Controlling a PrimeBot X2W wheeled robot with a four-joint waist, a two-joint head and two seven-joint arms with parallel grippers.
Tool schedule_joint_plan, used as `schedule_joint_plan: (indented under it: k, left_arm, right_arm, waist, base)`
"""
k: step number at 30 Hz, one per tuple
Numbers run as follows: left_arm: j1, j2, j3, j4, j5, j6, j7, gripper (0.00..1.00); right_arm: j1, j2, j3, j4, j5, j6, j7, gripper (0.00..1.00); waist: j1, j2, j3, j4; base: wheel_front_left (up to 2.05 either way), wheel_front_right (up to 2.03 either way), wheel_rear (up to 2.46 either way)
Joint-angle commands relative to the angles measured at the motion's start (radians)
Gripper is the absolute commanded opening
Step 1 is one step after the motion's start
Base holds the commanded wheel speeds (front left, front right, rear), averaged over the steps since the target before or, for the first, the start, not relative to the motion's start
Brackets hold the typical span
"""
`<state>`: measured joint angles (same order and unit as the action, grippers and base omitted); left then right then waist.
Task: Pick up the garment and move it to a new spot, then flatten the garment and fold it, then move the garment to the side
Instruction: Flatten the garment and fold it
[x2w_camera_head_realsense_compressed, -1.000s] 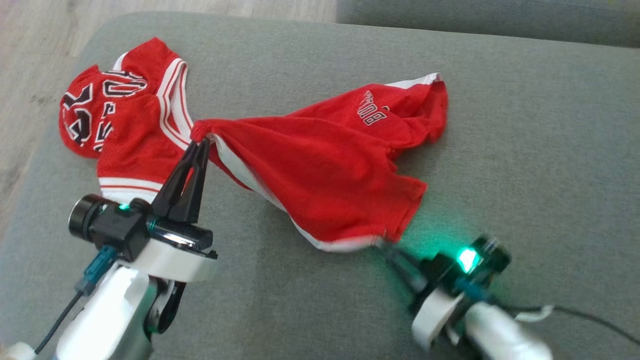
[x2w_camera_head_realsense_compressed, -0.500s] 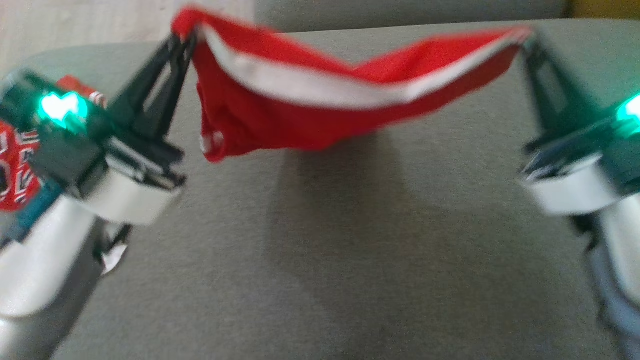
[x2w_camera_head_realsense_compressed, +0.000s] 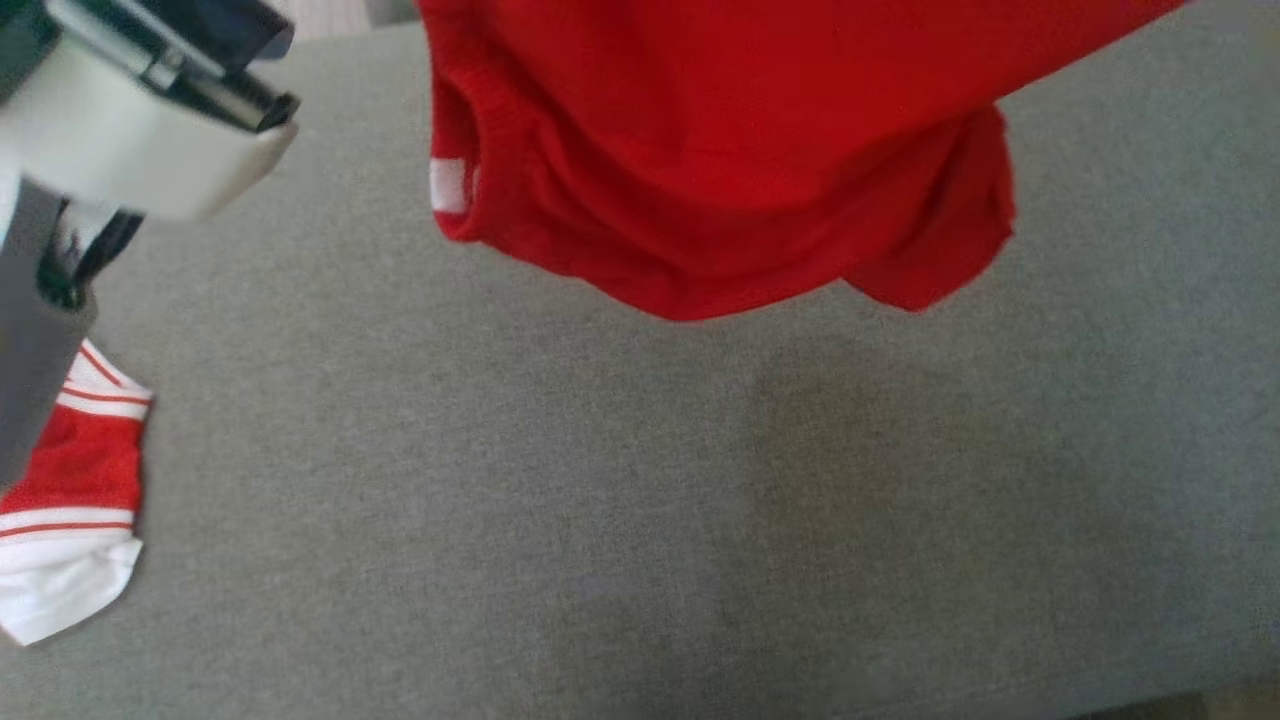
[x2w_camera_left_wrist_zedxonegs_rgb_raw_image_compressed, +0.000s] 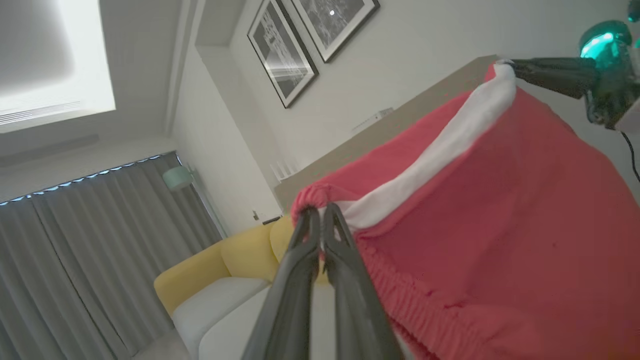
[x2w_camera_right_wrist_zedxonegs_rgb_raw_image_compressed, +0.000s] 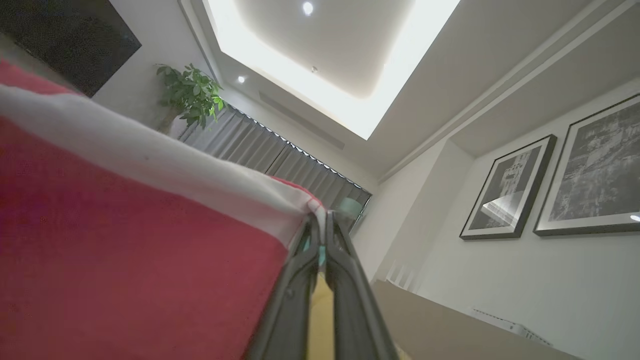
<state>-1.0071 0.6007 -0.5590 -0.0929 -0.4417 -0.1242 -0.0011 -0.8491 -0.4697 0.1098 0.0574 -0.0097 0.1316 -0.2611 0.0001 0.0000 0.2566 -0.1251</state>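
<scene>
The garment (x2w_camera_head_realsense_compressed: 720, 150), red shorts with a white side stripe, hangs in the air above the grey cushion (x2w_camera_head_realsense_compressed: 600, 500), its lower folds dangling at the top of the head view. In the left wrist view my left gripper (x2w_camera_left_wrist_zedxonegs_rgb_raw_image_compressed: 320, 212) is shut on one bunched corner of the waistband of the garment (x2w_camera_left_wrist_zedxonegs_rgb_raw_image_compressed: 500, 225). In the right wrist view my right gripper (x2w_camera_right_wrist_zedxonegs_rgb_raw_image_compressed: 320, 217) is shut on the leg-hem end of the side stripe of the garment (x2w_camera_right_wrist_zedxonegs_rgb_raw_image_compressed: 125, 240). The stripe stretches between them, and the right gripper (x2w_camera_left_wrist_zedxonegs_rgb_raw_image_compressed: 515, 65) also shows far off. My left wrist housing (x2w_camera_head_realsense_compressed: 150, 120) sits at the upper left.
A second red and white jersey (x2w_camera_head_realsense_compressed: 70, 510) lies on the cushion at the lower left edge. Behind, a yellow and white sofa (x2w_camera_left_wrist_zedxonegs_rgb_raw_image_compressed: 210, 270), grey curtains (x2w_camera_left_wrist_zedxonegs_rgb_raw_image_compressed: 90, 240) and framed pictures (x2w_camera_right_wrist_zedxonegs_rgb_raw_image_compressed: 590, 170) on the wall. A potted plant (x2w_camera_right_wrist_zedxonegs_rgb_raw_image_compressed: 190, 95) stands at the far side.
Both grippers have risen with the garment, lifting it off the cushion and stretching its side stripe between them. The head camera has shifted, so the jersey now sits at the lower left.
</scene>
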Motion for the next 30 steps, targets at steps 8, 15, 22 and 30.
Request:
schedule_joint_plan:
  k: [8, 15, 22, 30]
  left_arm:
    - [-0.331, 0.013, -0.154, 0.212, 0.039, -0.006, -0.115, 0.00]
    - [-0.533, -0.087, -0.154, 0.443, 0.132, 0.001, -0.252, 0.00]
    - [-0.414, -0.075, -0.208, 0.420, 0.139, -0.004, -0.260, 0.00]
    - [0.106, -0.042, -0.318, 0.242, 0.119, 0.033, -0.261, 0.00]
  right_arm:
    - [-0.270, -0.049, 0.089, 0.206, 0.041, -0.001, -0.001, 0.00]
    - [-0.405, -0.050, 0.029, 0.196, 0.002, -0.001, -0.001, 0.00]
    - [-0.262, -0.060, -0.010, 0.141, 0.015, -0.001, -0.001, 0.00]
    - [0.239, -0.086, -0.054, 0.085, 0.125, -0.001, -0.001, 0.00]
  waist:
    - [-0.0001, 0.0000, 0.152, 0.015]
    - [-0.0001, 0.0000, 0.200, 0.028]
    - [-0.0001, 0.0000, 0.204, 0.041]
    - [-0.0001, 0.0000, 0.192, 0.062]
  base:
    - [0.00, 0.00, 0.00]
    - [0.00, 0.00, 0.00]
    - [0.00, 0.00, 0.00]
    - [0.00, 0.00, 0.00]
